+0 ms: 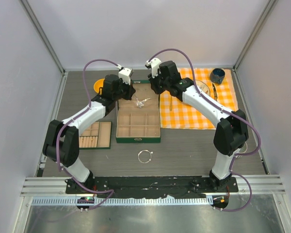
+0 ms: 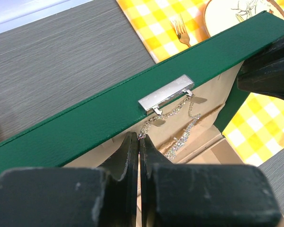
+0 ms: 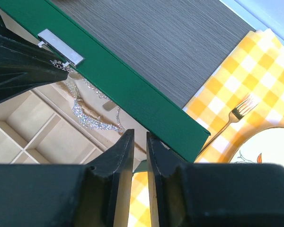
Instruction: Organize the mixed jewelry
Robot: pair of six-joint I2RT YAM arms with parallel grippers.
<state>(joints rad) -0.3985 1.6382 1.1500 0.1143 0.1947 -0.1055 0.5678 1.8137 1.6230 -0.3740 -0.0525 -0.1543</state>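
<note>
Fingers [image 2: 125, 163] of the left gripper [image 2: 140, 138] are pressed together, pinching one end of the fine chain necklace [image 2: 183, 135]. From that pinch the chain slants up and to the right, to a silver clasp plate [image 2: 166, 94] on the rim of the green box [image 2: 85, 127]. Its glittering part lies on the beige lining of the open lid, its long axis alongside the green wall. The right gripper [image 3: 139, 138] hovers at the same wall, its fingers nearly together with a slim gap; I cannot tell whether they hold anything. The thin round bangle [image 1: 138, 156] lies flat on the table [image 1: 194, 145], near the box's front, its charm pointing right.
</note>
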